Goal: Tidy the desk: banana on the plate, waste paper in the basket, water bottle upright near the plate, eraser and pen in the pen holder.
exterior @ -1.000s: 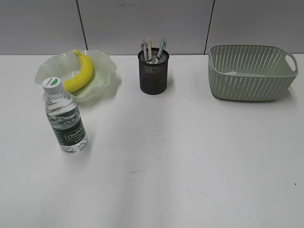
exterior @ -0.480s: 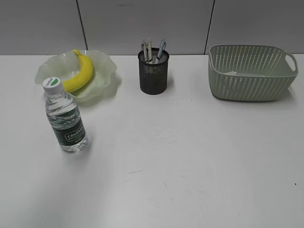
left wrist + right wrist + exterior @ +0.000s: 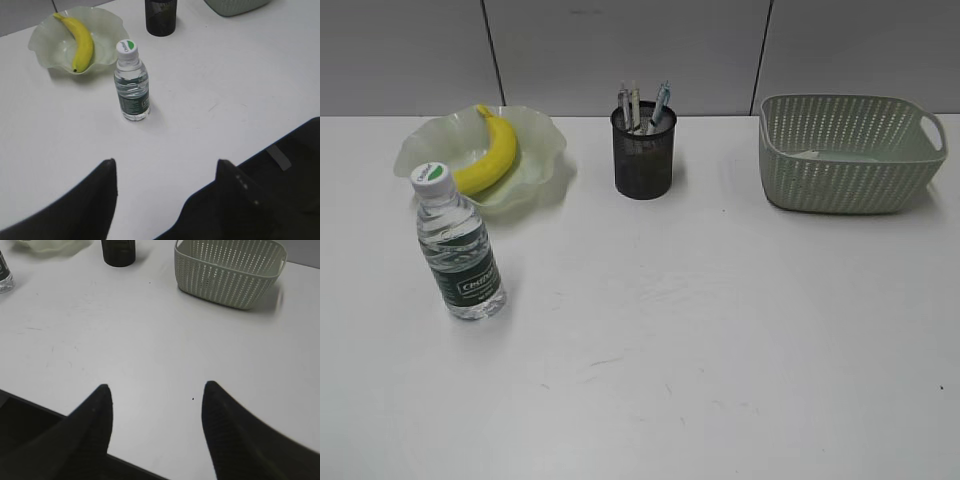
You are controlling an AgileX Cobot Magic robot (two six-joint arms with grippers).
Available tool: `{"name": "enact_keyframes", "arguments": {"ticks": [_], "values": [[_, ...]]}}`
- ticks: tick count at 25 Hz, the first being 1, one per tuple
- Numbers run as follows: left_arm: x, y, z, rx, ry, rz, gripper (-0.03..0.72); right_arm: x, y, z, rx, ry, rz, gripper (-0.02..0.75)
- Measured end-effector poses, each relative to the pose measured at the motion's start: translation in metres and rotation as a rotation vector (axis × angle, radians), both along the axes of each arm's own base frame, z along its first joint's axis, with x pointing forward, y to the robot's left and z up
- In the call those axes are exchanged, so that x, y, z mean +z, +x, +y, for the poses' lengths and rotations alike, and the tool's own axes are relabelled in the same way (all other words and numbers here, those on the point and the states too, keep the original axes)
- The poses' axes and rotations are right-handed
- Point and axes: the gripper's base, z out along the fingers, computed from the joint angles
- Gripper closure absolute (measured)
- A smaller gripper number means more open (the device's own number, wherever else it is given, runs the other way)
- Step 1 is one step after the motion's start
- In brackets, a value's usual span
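Your left gripper (image 3: pixel 162 172) and right gripper (image 3: pixel 156 395) both hang wide apart and empty over bare desk (image 3: pixel 720 330). Ahead of the left one, the banana (image 3: pixel 82 42) lies in the plate (image 3: pixel 45 50) and the water bottle (image 3: pixel 132 82) stands upright near it. Pens sit in the pen holder (image 3: pixel 643 150), and something pale, likely the waste paper, shows in the basket (image 3: pixel 227 275) ahead of the right gripper; the eraser is not visible, so the tidying looks finished.

Left gripper (image 3: pixel 162 167): both dark fingers spread wide apart with nothing between them, poised above the near edge of the desk (image 3: pixel 210 90). Right gripper (image 3: pixel 156 390): fingers likewise parted and empty, hovering over the near edge on the right side. Neither arm appears in the exterior view.
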Motion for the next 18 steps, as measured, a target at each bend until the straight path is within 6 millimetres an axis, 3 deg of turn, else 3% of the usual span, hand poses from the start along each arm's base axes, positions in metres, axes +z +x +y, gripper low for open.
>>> {"name": "enact_keyframes", "arguments": {"ticks": [4,8,18], "values": [[-0.038,-0.018,0.014,0.011,-0.015,-0.044,0.231,0.0,0.0,0.0,0.0,0.0,0.0,0.282],[-0.07,-0.022,0.017,0.008,-0.007,-0.026,0.232,0.0,0.0,0.0,0.0,0.0,0.0,0.282],[-0.072,-0.013,0.005,-0.041,-0.082,-0.118,0.244,0.0,0.0,0.0,0.001,0.001,0.0,0.282]]}}
